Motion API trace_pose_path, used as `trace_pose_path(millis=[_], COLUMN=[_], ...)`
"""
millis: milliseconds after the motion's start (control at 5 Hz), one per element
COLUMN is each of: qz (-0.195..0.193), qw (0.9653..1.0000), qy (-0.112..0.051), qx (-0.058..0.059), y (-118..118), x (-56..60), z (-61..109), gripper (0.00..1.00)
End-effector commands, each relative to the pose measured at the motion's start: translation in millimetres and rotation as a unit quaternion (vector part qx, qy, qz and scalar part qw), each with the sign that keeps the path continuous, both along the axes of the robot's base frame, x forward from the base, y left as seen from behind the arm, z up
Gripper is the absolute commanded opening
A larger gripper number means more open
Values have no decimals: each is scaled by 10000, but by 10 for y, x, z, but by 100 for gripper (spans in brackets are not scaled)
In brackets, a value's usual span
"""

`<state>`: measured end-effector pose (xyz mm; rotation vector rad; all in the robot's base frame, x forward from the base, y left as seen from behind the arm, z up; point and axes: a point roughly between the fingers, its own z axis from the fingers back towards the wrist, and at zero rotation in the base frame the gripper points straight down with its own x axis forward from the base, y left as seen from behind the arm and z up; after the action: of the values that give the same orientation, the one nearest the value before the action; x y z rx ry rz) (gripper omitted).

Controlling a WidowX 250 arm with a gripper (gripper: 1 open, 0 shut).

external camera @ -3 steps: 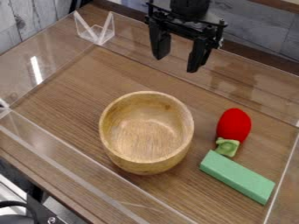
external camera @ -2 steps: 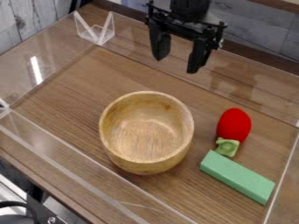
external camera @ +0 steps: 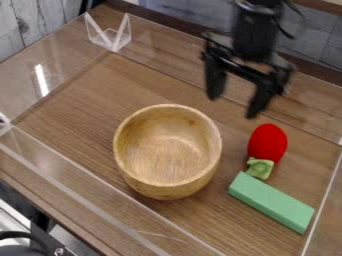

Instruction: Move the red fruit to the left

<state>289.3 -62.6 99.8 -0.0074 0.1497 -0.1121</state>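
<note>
Wooden table [external camera: 94,105], open empty hand [external camera: 245,92] above red fruit [external camera: 269,141] beside wooden bowl [external camera: 167,150].

Black tool [external camera: 245,91], two slim fingers [external camera: 213,82]

The scene is evenly and fairly brightly lit, with soft, diffuse light from above. The gripper [external camera: 242,88] is smeared by motion blur, its fingers indistinct. Pale glare streaks lie on the clear acrylic walls [external camera: 54,70] far left of the gripper. Below and left of it, the wooden bowl [external camera: 167,150] casts only a faint shadow. The picture is low-resolution and slightly soft throughout.
</note>
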Motion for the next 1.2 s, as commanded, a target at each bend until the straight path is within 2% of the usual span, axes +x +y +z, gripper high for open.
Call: trace_pose_path(millis=[0, 200, 600, 800, 1000], qz=[-77, 82, 286, 353, 235], qw=[9992, 9987, 9970, 9965, 9967], qy=[-381, -509, -723, -759, -771], qx=[-35, -29, -15, 0, -14], y=[-270, -445, -365, -323, -160], x=[117, 163, 310, 361, 316], z=[3, 27, 112, 139, 67], gripper=[100, 100, 100, 100, 100])
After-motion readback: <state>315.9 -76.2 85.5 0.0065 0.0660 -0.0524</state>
